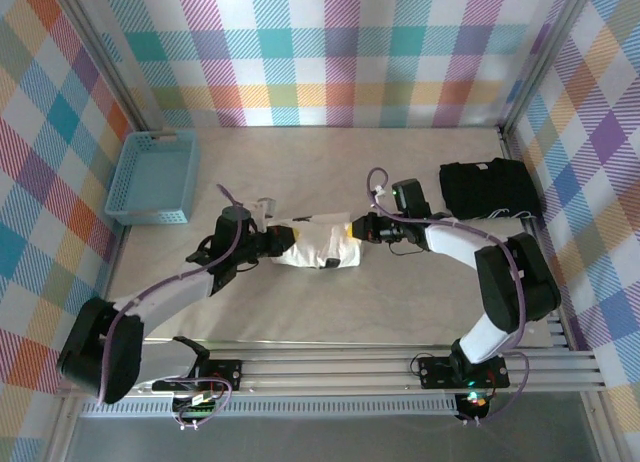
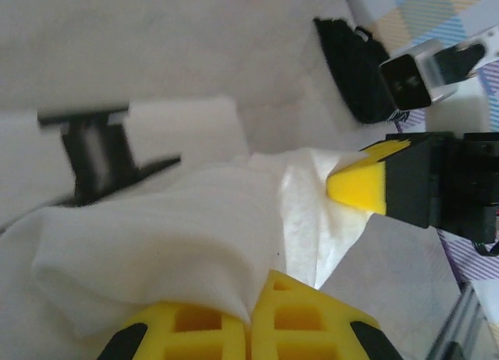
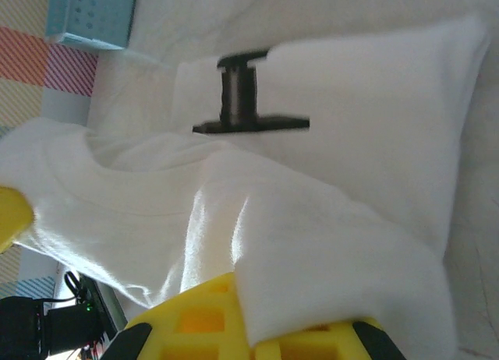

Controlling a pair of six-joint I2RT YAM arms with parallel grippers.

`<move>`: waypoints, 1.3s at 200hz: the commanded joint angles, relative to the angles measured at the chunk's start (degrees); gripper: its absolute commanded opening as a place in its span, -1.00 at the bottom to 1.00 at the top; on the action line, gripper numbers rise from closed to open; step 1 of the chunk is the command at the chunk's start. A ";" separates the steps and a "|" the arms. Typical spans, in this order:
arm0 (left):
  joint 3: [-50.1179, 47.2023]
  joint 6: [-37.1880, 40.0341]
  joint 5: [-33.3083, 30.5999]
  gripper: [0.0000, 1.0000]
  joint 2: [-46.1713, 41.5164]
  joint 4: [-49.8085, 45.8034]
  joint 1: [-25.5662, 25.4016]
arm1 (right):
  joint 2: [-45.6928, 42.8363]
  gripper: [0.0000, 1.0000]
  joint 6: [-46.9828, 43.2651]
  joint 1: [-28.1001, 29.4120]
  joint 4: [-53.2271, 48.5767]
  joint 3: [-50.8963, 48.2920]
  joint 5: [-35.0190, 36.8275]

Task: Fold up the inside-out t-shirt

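The yellow-padded left tool [image 2: 252, 309] is closed on one edge of the white, wrinkled thin-fabric t-shirt [image 1: 320, 248]. The right tool [image 3: 245, 329] is closed on the opposite edge. The shirt is held up, stretched between them over mid-tabletop [image 1: 400, 307], its far part on the table. A light-blue perforated plastic basket [image 1: 152, 178] stands far left, well apart.

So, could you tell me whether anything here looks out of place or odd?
Nothing looks spilled or damaged. The only untidy thing is the t-shirt, partly folded and held up over mid-table, stretched between the left gripper and right gripper, which both pinch it.
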 commanded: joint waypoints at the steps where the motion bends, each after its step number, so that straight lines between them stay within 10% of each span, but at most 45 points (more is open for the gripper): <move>1: 0.62 6.83 -8.70 -1.00 -2.10 -0.37 -0.23 | -1.55 -1.00 -3.11 0.11 5.19 2.22 0.80; 137: -0.94 5.57 -23.45 -1.00 16.91 0.92 0.73 | 28.28 -0.82 -7.98 0.37 -18.88 30.52 10.72; 211: 5.23 0.20 -33.28 0.08 8.22 -18.13 0.74 | 20.00 -0.30 -11.31 0.37 -34.06 34.65 22.28; 260: 8.71 1.56 -21.62 0.15 4.63 -15.34 0.73 | 17.73 -0.23 -9.97 3.47 -21.23 32.29 8.15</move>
